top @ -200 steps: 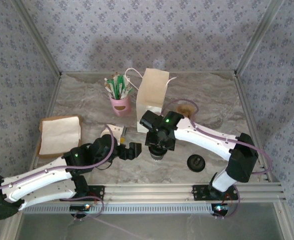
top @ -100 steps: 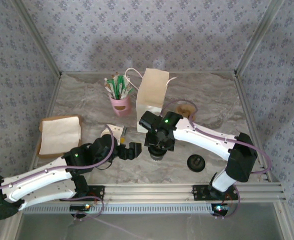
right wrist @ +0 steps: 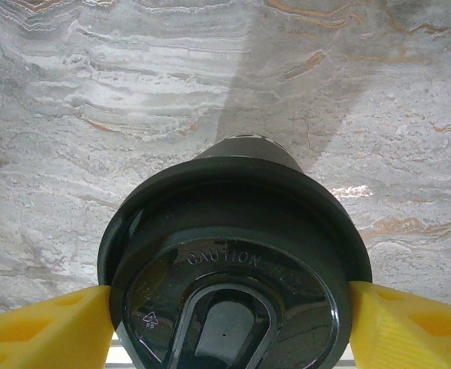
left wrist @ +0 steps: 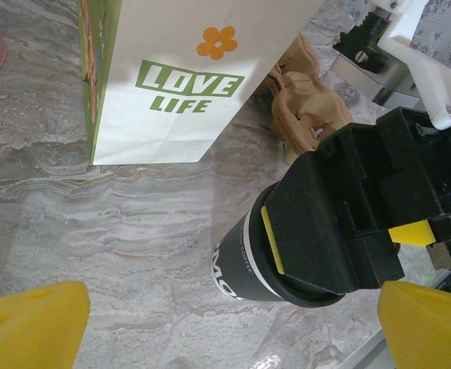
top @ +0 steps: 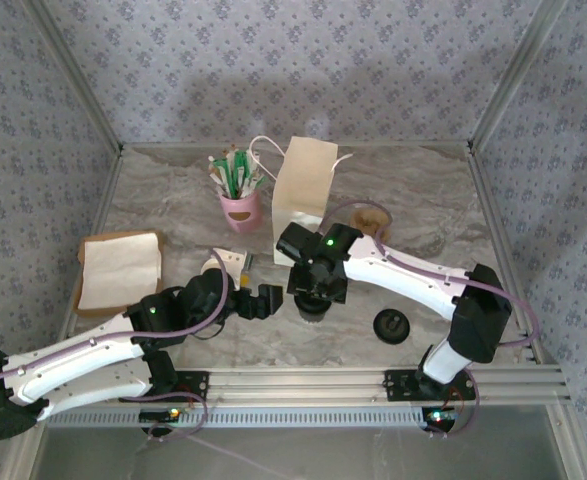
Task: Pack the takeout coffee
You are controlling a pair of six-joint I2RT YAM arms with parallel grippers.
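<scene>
Standing upright, the takeout coffee (right wrist: 233,231) is clamped by the right gripper (right wrist: 229,319), the bag (top: 303,190) at its twelve o'clock; the left gripper (top: 268,300) is spread.

Table (top: 173,200): marble-patterned.
Back: a white paper bag (top: 303,190) stood upright, a pink cup (top: 240,211) just left of it.
Left: a brown tray (top: 81,290) lay flat.
Front: a coffee cup (left wrist: 237,269) stood upright; a loose black lid (top: 391,325) lay to its right.
</scene>
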